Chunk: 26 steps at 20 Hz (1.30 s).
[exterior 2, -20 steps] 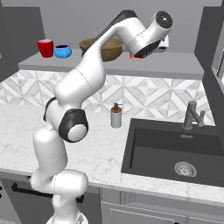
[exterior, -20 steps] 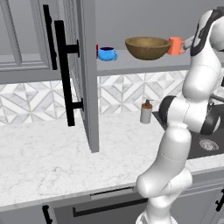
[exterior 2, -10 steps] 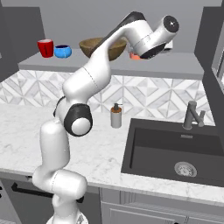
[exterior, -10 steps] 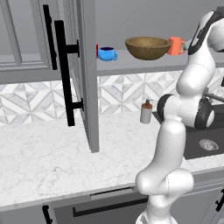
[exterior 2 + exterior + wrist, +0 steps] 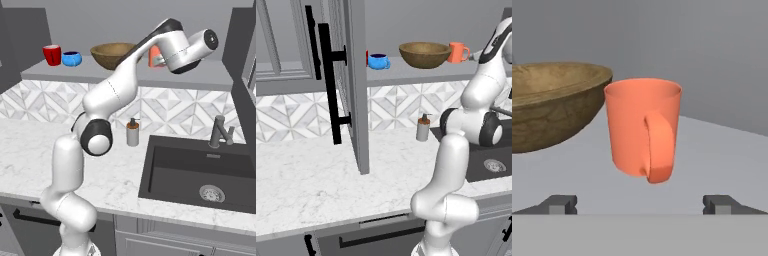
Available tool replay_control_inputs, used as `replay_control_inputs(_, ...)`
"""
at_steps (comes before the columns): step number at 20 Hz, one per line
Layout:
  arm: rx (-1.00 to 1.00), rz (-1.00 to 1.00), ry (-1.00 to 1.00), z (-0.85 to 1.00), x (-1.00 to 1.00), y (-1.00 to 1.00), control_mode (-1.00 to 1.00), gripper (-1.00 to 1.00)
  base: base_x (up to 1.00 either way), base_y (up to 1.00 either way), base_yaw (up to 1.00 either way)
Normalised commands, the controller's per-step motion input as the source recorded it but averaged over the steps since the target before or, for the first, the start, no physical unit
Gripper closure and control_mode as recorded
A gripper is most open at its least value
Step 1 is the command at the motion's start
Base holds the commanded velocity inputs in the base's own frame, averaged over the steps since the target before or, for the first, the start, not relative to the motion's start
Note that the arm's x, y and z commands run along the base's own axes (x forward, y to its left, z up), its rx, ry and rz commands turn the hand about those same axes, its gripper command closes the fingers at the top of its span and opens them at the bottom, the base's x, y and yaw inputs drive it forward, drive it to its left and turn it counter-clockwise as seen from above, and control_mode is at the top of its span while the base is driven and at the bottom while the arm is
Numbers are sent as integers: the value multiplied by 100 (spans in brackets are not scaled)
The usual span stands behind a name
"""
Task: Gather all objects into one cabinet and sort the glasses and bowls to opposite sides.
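Hand view: the orange mug [image 5: 643, 130] is being faced handle-first, upright on the grey shelf [image 5: 712, 155], with the wooden bowl [image 5: 552, 102] just beside it. The gripper [image 5: 641, 204] is being held wide open and empty in front of the mug, its two fingertips [image 5: 559, 204] standing clear on either side.

In the left base view, the four vessels are being carried by one shelf [image 5: 421, 74] behind the open cabinet door [image 5: 353, 85]: the blue mug [image 5: 377, 61] near the door edge, the bowl [image 5: 424, 54] in the middle, the orange mug [image 5: 457, 52] toward the far end. In the right base view, the red mug [image 5: 51, 54] is standing just beside the blue mug [image 5: 71, 58].

The gathering is being judged complete. The sorting is being judged unfinished, since the bowl [image 5: 112, 55] is being flanked by mugs; the orange mug [image 5: 155, 54] is being backed away from and left where it stands.
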Motion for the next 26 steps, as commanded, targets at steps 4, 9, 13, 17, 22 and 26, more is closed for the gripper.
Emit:
replay_control_inputs(4,0,5,-8,-19,8,0,-100,-100,0,0,0)
replay_control_inputs(9,0,0,-2,-6,16,0,-100,-100,0,0,0)
replay_control_inputs(13,0,0,0,-1,15,0,-100,-100,0,0,0)
replay_control_inputs(17,0,0,0,-4,7,0,-100,-100,0,0,0)
replay_control_inputs(22,0,0,0,-2,0,2,-100,-100,0,0,0)
replay_control_inputs(26,0,0,0,0,1,8,-100,-100,0,0,0)
